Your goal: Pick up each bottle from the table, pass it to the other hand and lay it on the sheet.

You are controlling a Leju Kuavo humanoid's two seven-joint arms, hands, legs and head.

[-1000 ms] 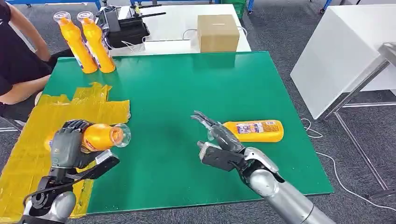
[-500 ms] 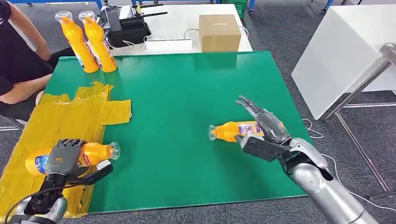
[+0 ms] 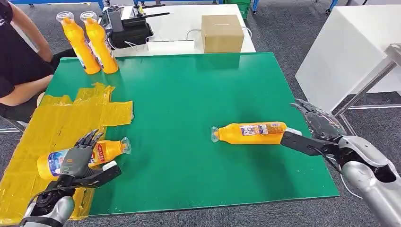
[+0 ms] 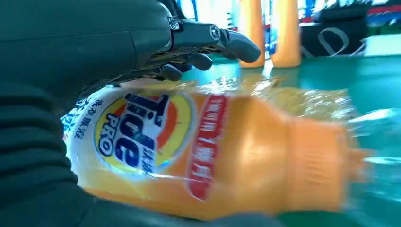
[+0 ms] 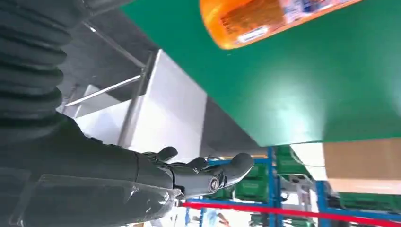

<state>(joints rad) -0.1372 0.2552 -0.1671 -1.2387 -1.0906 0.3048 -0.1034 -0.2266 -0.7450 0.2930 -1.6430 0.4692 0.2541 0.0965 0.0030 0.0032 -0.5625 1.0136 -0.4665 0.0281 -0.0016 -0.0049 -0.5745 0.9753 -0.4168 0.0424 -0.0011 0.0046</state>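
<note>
Green matting covers the table (image 3: 189,94), whose near edge runs just ahead of both arms and whose right edge falls away to grey carpet and a white cabinet (image 3: 345,52). From the head view, a crumpled yellow sheet (image 3: 56,123) covers the table's left end and hangs past its left edge. On it lies a bottle (image 3: 109,149), orange, on its side with its clear cap toward the middle of the table. The left hand (image 3: 75,161) rests over this bottle with its fingers spread and lifted, not wrapped around it. A second bottle (image 3: 250,133) lies on its side on the bare green right of centre, cap pointing left, with open mat all around it. The right hand (image 3: 321,127) sits at the table's right edge, just beyond that bottle's base, fingers apart and holding nothing. Two upright bottles (image 3: 90,42) stand at the far left corner, a person's arm (image 3: 23,90) beside them. A cardboard box (image 3: 221,33) sits on a white table behind.

From the left wrist view, the bottle (image 4: 208,151) lies just under the hand (image 4: 189,52); its dark fingers (image 4: 236,42) arch above the label without pressing it.

From the right wrist view, the hand (image 5: 189,175) is clear of the table edge, fingers loose and empty, with the second bottle's (image 5: 265,19) base well apart.
</note>
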